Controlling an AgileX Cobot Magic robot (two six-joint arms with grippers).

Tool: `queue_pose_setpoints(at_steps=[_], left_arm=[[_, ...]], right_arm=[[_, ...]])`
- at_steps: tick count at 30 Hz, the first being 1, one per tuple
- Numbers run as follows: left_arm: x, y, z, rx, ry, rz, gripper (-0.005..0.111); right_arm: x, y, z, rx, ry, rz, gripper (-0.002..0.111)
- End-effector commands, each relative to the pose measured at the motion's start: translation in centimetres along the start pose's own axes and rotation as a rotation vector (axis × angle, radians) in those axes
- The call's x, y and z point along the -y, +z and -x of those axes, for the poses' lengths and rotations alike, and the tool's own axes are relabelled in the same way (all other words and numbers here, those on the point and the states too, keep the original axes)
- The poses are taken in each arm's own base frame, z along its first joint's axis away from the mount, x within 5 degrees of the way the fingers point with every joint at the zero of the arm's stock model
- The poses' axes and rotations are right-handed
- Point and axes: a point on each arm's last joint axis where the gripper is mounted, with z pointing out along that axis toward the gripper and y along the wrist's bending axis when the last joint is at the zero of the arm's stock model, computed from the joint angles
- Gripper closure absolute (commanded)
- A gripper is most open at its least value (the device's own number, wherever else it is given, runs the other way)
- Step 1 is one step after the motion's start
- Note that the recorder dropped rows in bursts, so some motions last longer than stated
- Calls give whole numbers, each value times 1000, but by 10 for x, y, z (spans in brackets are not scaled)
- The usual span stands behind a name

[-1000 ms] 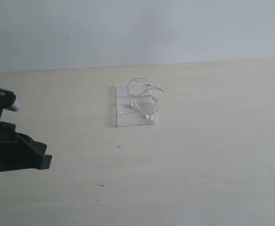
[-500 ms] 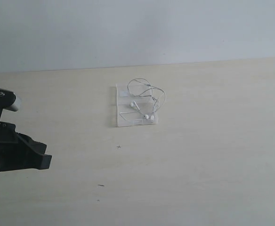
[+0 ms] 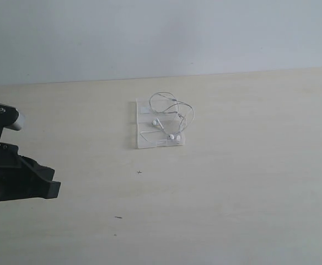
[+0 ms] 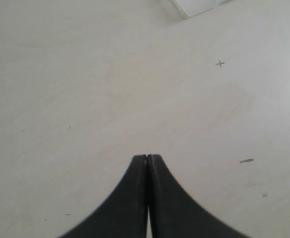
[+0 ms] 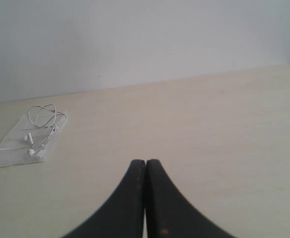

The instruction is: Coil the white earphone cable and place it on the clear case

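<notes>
The white earphone cable (image 3: 172, 110) lies in loose loops on the clear case (image 3: 143, 142) at the table's middle, its two earbuds resting on the case's near half. The right wrist view shows the same cable (image 5: 41, 118) on the case (image 5: 6, 157), far from my right gripper (image 5: 145, 161), which is shut and empty. My left gripper (image 4: 148, 156) is shut with nothing in it over bare table; only a corner of the case (image 4: 194, 6) shows in that view. The left arm's black body (image 3: 15, 179) sits at the left edge of the exterior view. The right arm is out of the exterior view.
The pale wooden table (image 3: 232, 187) runs back to a plain light wall (image 3: 161, 38). A small cross mark (image 3: 139, 171) and a dark fleck (image 3: 118, 217) are on the tabletop in front of the case.
</notes>
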Motion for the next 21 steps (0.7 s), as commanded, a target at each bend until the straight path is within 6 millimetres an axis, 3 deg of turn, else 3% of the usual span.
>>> queue_pose_setpoints(at_steps=[1, 15, 21], left_arm=[[-1, 1, -2, -7, 1, 10, 107], [-1, 1, -2, -7, 32, 10, 107], [-5, -23, 12, 123, 39, 98, 107]], right_arm=[[1, 0, -1, 7, -13, -8, 108], [1, 0, -1, 7, -13, -8, 108], [1, 0, -1, 7, -13, -8, 108]])
